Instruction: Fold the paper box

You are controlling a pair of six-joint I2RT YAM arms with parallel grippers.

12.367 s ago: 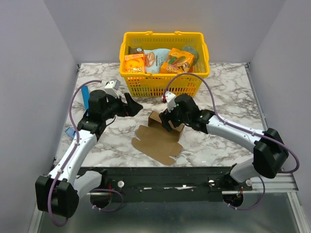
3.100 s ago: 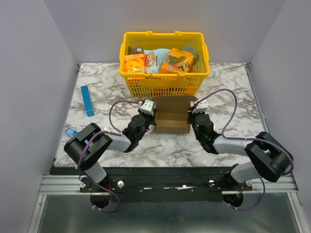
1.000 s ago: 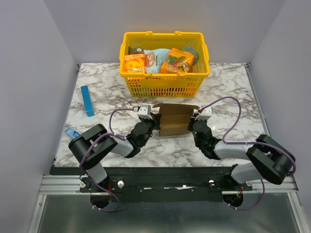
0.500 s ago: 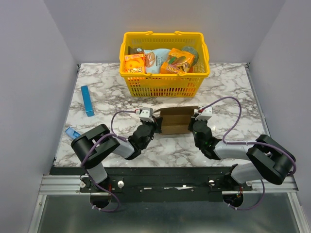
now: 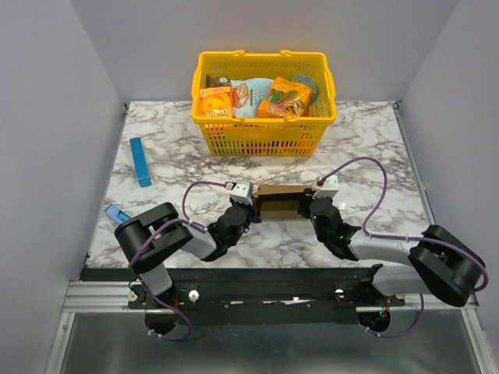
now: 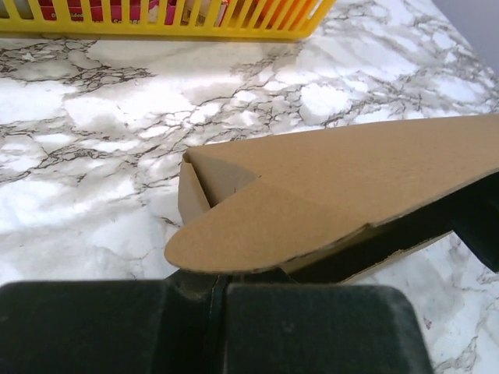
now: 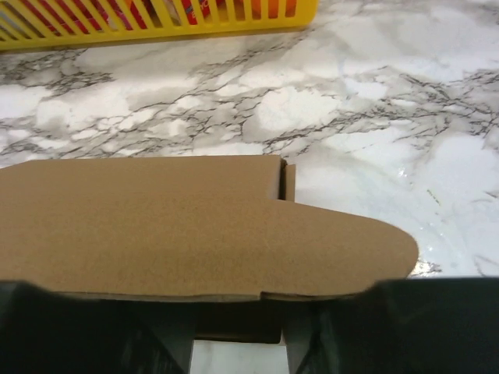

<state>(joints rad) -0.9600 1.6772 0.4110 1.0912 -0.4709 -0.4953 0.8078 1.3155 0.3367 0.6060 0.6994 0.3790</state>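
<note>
The paper box (image 5: 278, 206) is a small plain brown carton on the marble table, standing between my two grippers. My left gripper (image 5: 248, 207) is at its left end, my right gripper (image 5: 313, 207) at its right end. In the left wrist view my left gripper (image 6: 212, 287) has its black pads pressed together, and a rounded flap of the box (image 6: 335, 187) lies just over them. In the right wrist view my right gripper (image 7: 238, 318) has its fingers apart, with the box (image 7: 179, 218) flap lying across them and a box wall in the gap.
A yellow basket (image 5: 265, 131) with orange snack packs stands just behind the box, and its wall shows in the wrist views (image 6: 156, 23) (image 7: 156, 23). A slim blue box (image 5: 140, 161) lies at the left. A small blue piece (image 5: 117, 213) sits by the left edge.
The box's top flap has come down from upright to nearly flat, and the box sits slightly nearer. My right gripper is now about half open. My left gripper is now shut.
</note>
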